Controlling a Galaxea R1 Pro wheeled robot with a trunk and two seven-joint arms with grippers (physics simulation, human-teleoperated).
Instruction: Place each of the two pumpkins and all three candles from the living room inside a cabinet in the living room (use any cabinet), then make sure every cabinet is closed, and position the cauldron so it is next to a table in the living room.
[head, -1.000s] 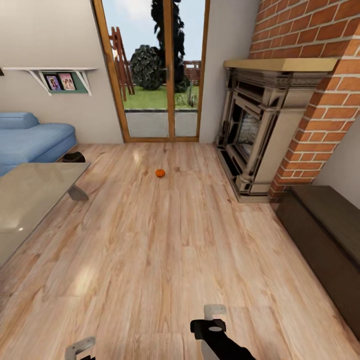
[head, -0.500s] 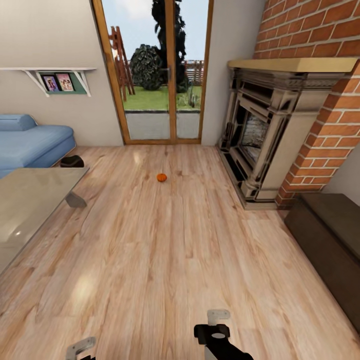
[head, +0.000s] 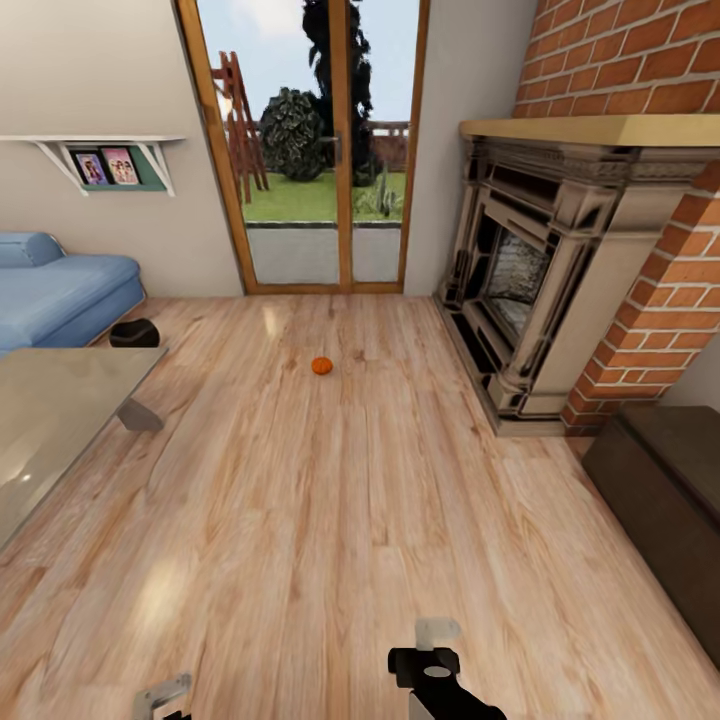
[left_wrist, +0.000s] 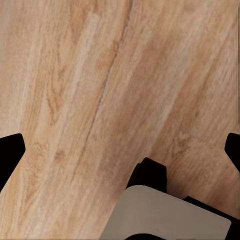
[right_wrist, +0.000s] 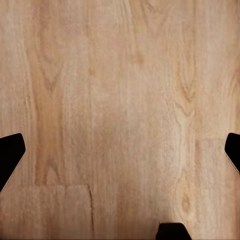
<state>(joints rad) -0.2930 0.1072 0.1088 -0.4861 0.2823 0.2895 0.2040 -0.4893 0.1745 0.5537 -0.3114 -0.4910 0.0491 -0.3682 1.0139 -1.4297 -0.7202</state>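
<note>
One small orange pumpkin (head: 321, 365) lies on the wooden floor ahead, in front of the glass doors. The black cauldron (head: 134, 333) stands on the floor past the far corner of the glossy grey table (head: 50, 420), close to the blue sofa. The dark-brown cabinet (head: 665, 480) runs along the right wall with its fronts shut. My left gripper (head: 162, 697) and right gripper (head: 434, 640) hang low at the bottom of the head view. Both are open over bare floor, far from the pumpkin. The candles are out of view.
A brick fireplace (head: 530, 290) with a raised hearth juts out at the right, just beyond the cabinet. A blue sofa (head: 55, 295) stands at the far left under a wall shelf (head: 105, 160). Wide floor lies between table and fireplace.
The whole picture has shifted: the camera has moved forward, so the pumpkin, cauldron and fireplace sit lower and nearer in view. Both grippers hold the same open pose.
</note>
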